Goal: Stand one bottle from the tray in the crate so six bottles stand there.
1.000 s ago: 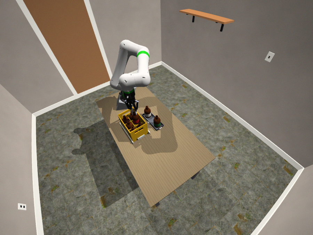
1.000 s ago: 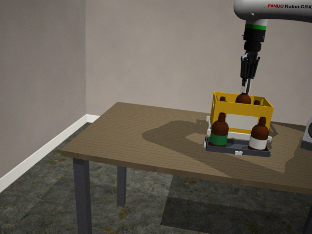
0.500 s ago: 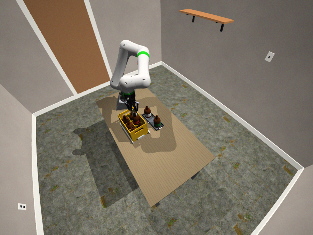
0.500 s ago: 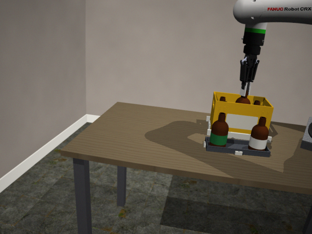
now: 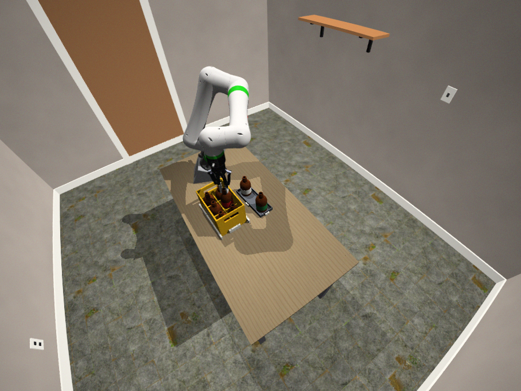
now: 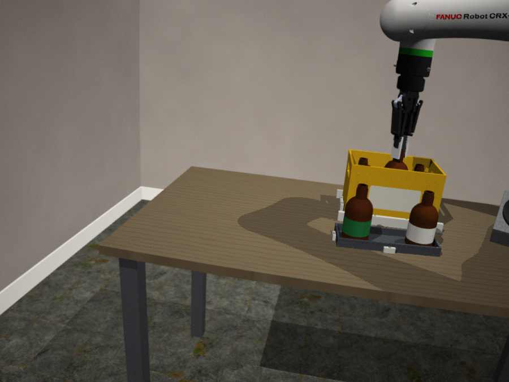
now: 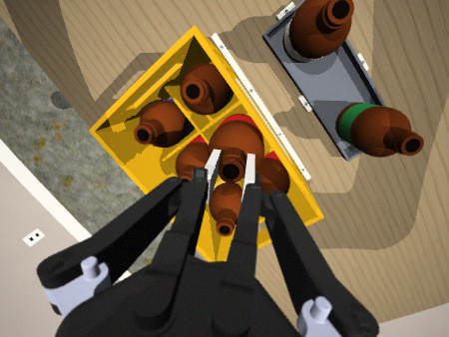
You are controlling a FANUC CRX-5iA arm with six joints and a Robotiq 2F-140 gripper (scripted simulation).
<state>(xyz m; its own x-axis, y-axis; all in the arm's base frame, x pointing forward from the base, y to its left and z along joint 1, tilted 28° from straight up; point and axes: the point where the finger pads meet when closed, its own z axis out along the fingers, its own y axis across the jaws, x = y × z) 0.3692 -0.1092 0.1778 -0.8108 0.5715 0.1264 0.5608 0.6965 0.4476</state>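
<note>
My gripper (image 7: 232,163) (image 6: 398,152) (image 5: 223,186) is shut on the neck of a brown bottle with a red label (image 7: 238,136) (image 6: 396,164). It holds the bottle upright, its body down inside a cell of the yellow crate (image 7: 120,145) (image 6: 395,178) (image 5: 233,218) and its shoulder just above the rim. Several other brown bottles stand in the crate's other cells, among them one at the far corner (image 7: 205,90). Beside the crate the grey tray (image 7: 329,75) (image 6: 386,238) (image 5: 252,200) carries a green-label bottle (image 7: 379,130) (image 6: 357,213) (image 5: 261,202) and a white-label bottle (image 7: 316,25) (image 6: 422,220) (image 5: 245,185), both upright.
Crate and tray sit side by side near the arm's end of the wooden table (image 6: 205,213). Small white stops (image 6: 388,248) edge both. The arm's grey base block (image 6: 499,221) stands at the right.
</note>
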